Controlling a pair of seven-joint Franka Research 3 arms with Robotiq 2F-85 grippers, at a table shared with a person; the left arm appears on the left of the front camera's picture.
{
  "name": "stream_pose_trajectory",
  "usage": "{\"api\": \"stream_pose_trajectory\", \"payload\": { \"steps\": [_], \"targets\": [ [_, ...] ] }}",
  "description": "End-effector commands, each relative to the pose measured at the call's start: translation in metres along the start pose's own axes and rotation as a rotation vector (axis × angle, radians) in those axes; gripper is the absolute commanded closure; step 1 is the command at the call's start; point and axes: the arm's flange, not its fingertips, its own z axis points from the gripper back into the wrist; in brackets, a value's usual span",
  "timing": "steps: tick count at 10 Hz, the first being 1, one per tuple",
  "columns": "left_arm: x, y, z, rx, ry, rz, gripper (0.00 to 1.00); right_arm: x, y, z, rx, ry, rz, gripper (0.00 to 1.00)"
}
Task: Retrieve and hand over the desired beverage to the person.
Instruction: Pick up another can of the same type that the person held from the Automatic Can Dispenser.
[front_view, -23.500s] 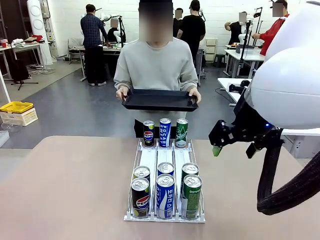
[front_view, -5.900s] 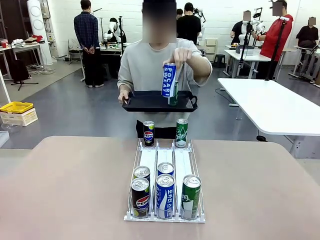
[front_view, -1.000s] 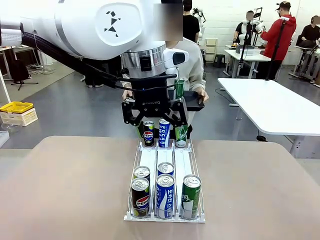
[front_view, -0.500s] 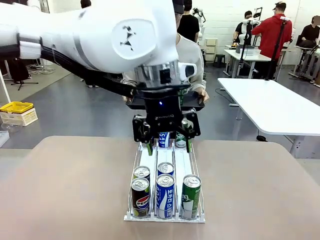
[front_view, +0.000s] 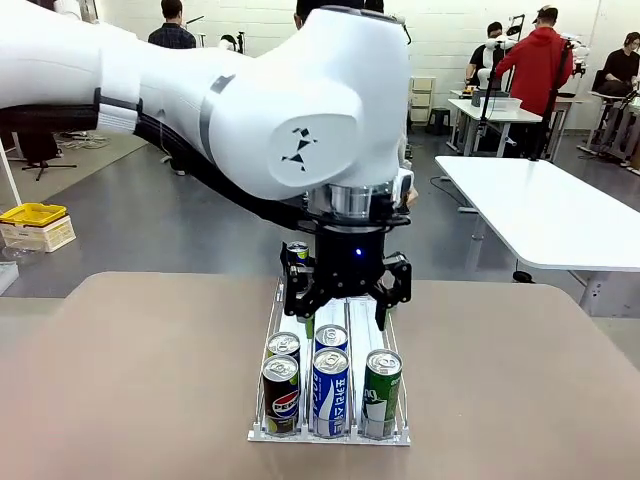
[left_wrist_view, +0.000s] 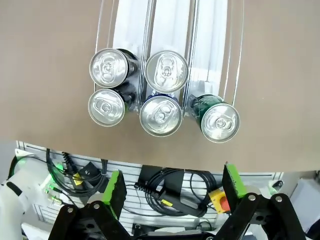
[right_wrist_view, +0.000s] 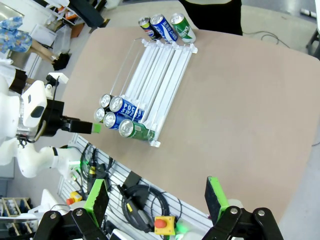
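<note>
Left gripper (front_view: 346, 320) hung over the near end of the wire rack (left_wrist_view: 207, 45), about above the middle lane, fingers spread wide with nothing between them. From the left wrist camera I saw only can tops, and its green pads (left_wrist_view: 116, 192) stood clear of all five. Front row: a Pepsi can (left_wrist_view: 106, 106), a blue Pocari can (left_wrist_view: 160, 116) and a green can (left_wrist_view: 220, 121). A second Pepsi and a second blue can (left_wrist_view: 166, 71) sat touching behind the first two, and the green lane behind its can was bare. In the front camera the left arm blocked most of the rack's far end, and I could make out just the top of one far can (front_view: 297, 248). The right wrist camera showed three cans (right_wrist_view: 162, 22) standing there side by side, a Pepsi, a blue Pocari and a green can. The person (right_wrist_view: 212, 12) was nearly all hidden; I caught only dark trousers at the table's (right_wrist_view: 240, 100) far edge, cut off by the frame, and a bit of the head and a hand past the left arm. Right gripper (right_wrist_view: 156, 196) hung high above the robot's side of the table, fingers apart and empty.
</note>
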Motion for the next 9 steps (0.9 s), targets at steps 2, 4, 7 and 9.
{"api": "stream_pose_trajectory", "payload": {
  "steps": [2,4,7,9],
  "targets": [
    [0.004,0.005,-0.015,-0.067,0.002,-0.048,0.00,0.001,0.001,-0.001,0.017,-0.002,-0.001,0.00],
    [-0.002,-0.004,-0.010,-0.014,0.004,-0.022,0.00,0.001,0.001,-0.001,0.017,-0.002,-0.001,0.00],
    [-0.002,-0.004,-0.010,-0.014,0.004,-0.022,0.00,0.001,0.001,-0.001,0.017,-0.002,-0.001,0.00],
    [-0.002,-0.004,-0.010,-0.014,0.004,-0.022,0.00,0.001,0.001,-0.001,0.017,-0.002,-0.001,0.00]
  ]
}}
